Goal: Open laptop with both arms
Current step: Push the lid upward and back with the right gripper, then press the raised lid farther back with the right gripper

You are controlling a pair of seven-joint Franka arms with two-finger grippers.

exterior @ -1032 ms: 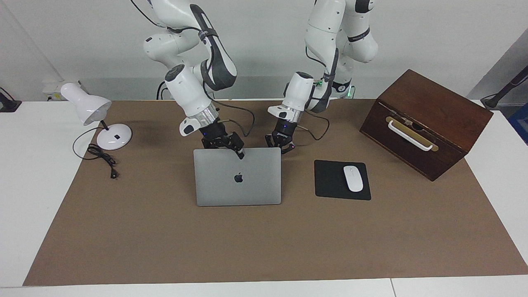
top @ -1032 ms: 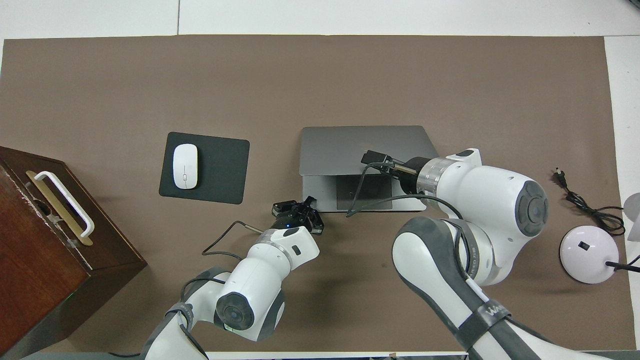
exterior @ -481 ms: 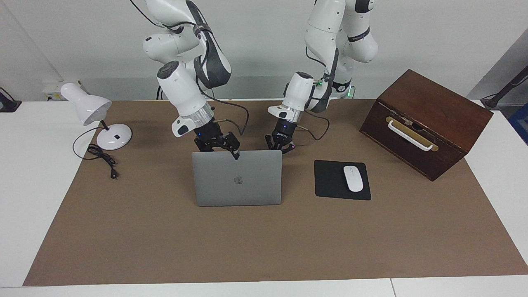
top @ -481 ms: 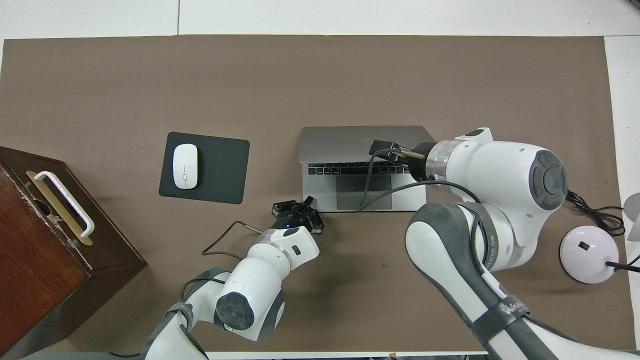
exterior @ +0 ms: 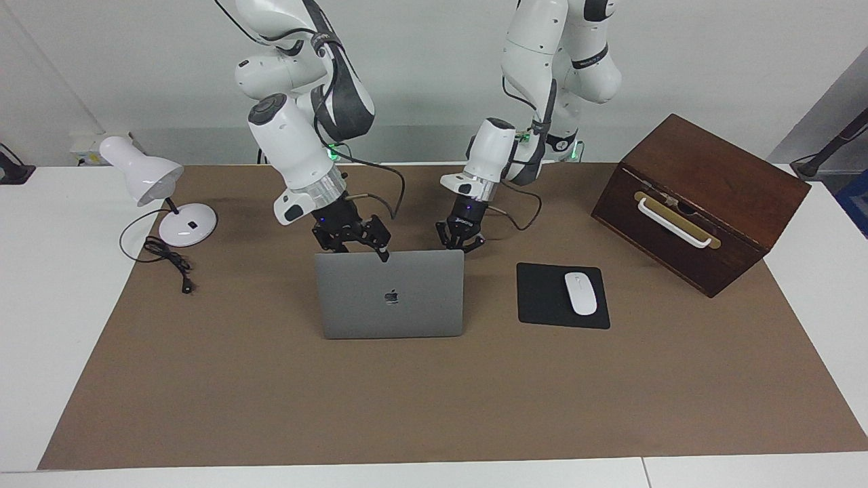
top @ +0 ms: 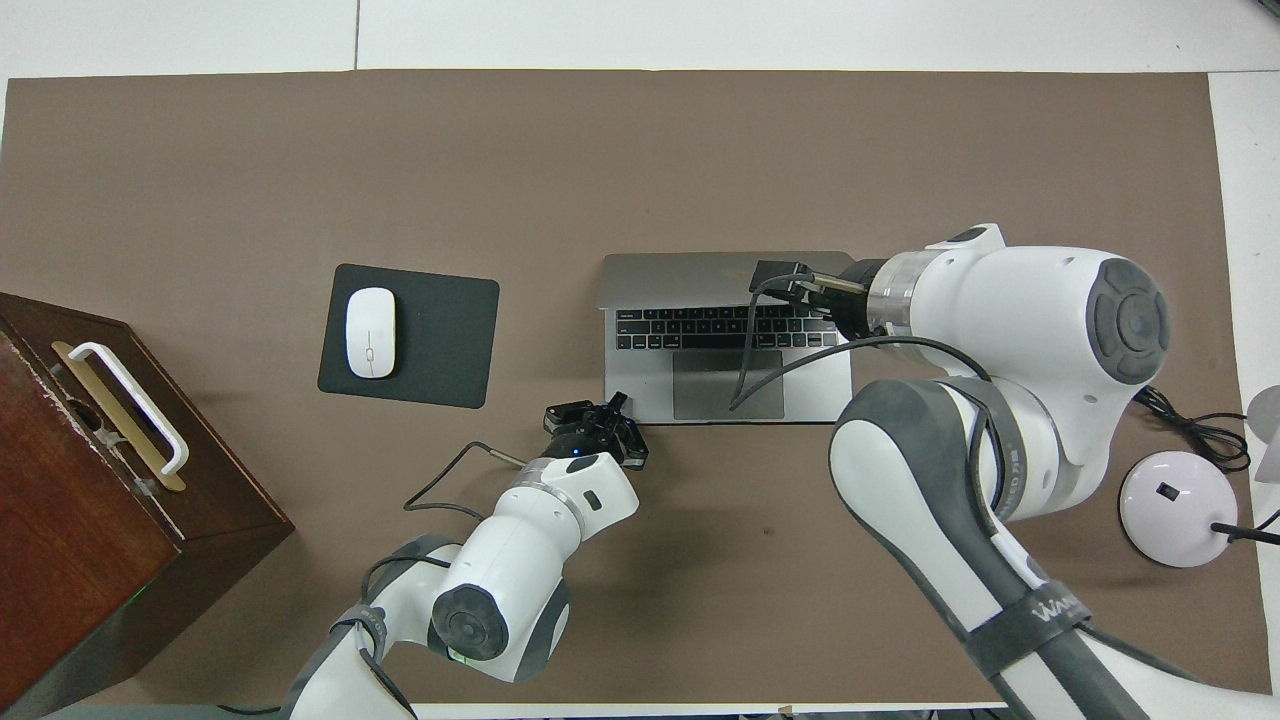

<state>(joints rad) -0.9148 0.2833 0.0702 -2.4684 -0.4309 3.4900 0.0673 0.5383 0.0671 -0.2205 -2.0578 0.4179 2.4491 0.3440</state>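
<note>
The silver-grey laptop (exterior: 390, 298) stands open on the brown mat, its lid with the apple logo raised nearly upright. In the overhead view its keyboard (top: 720, 328) and trackpad show. My right gripper (exterior: 352, 245) is at the lid's top edge, open, with one fingertip (exterior: 384, 255) against that edge; it also shows in the overhead view (top: 775, 280). My left gripper (exterior: 461, 244) is low at the corner of the laptop's base nearest the robots, toward the left arm's end (top: 600, 412). I cannot tell whether it touches the base.
A black mouse pad (exterior: 546, 298) with a white mouse (exterior: 580, 293) lies beside the laptop toward the left arm's end. A dark wooden box (exterior: 698, 200) with a white handle stands past it. A white desk lamp (exterior: 159, 186) and its cord stand toward the right arm's end.
The right gripper has risen and moved away from the robots with the lid's edge. The lid has swung up, uncovering the keyboard. The left gripper has not moved.
</note>
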